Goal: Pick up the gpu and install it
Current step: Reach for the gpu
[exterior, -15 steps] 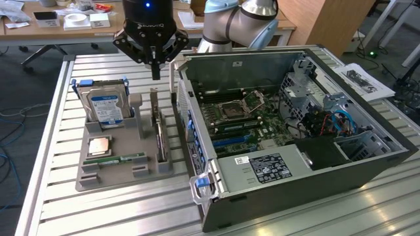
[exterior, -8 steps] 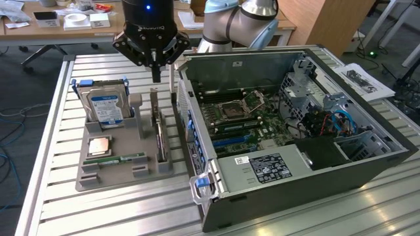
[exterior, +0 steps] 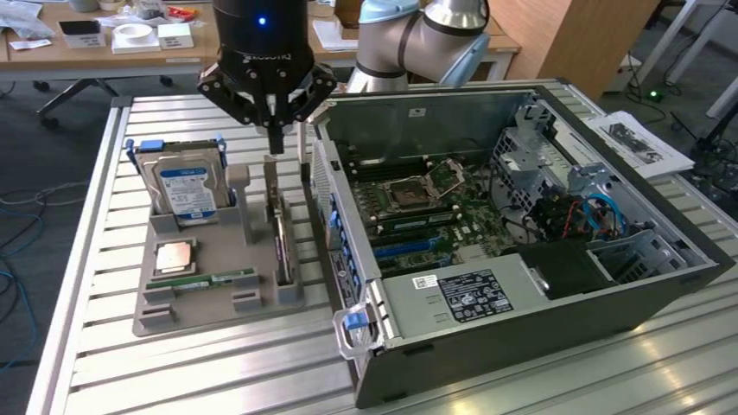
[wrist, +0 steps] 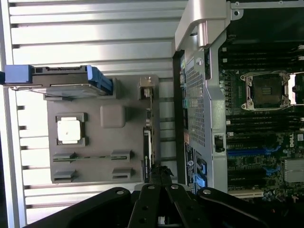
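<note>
The gpu (exterior: 280,235) stands on edge in a slot along the side of the grey holder (exterior: 203,308) nearest the computer case. It is a thin dark board with a silvery bracket at its far end. My gripper (exterior: 275,149) hangs just above that far end, fingers pointing down and shut together with nothing between them. In the wrist view the gpu (wrist: 148,137) appears edge-on, and the shut gripper (wrist: 160,170) sits over one end of it, above the holder (wrist: 95,142).
The holder also carries an upright hard drive (exterior: 185,186), a square processor (exterior: 174,256) and a green memory stick (exterior: 214,281). The open computer case (exterior: 645,259) lies on the exterior view's right, its motherboard (exterior: 433,203) and blue slots (exterior: 403,249) exposed. Everything rests on a slatted metal table (exterior: 207,372).
</note>
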You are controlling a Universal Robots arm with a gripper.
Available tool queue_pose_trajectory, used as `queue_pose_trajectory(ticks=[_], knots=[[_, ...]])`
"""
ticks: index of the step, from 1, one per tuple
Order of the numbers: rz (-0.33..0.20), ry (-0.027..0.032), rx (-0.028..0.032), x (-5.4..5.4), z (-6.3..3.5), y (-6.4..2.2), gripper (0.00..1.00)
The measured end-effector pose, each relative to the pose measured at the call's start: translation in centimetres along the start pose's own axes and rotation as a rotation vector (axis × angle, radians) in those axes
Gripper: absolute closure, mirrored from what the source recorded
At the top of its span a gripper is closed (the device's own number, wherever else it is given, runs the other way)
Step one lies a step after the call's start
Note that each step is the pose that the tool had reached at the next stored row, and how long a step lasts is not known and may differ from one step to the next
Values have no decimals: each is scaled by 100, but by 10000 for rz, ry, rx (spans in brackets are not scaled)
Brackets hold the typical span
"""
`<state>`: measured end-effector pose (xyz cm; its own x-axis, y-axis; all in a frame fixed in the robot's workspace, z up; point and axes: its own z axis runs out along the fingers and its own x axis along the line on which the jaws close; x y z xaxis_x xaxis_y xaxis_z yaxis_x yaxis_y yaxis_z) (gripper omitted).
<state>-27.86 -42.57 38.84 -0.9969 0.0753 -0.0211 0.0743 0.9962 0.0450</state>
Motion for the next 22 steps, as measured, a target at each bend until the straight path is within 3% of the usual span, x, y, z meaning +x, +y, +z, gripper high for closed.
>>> queue_pose_trajectory(ticks=[5, 22], knots=[[-1, 1, 0, -6, -4, -82, 89], [0, 1, 1, 77, -3, -93, 89]])
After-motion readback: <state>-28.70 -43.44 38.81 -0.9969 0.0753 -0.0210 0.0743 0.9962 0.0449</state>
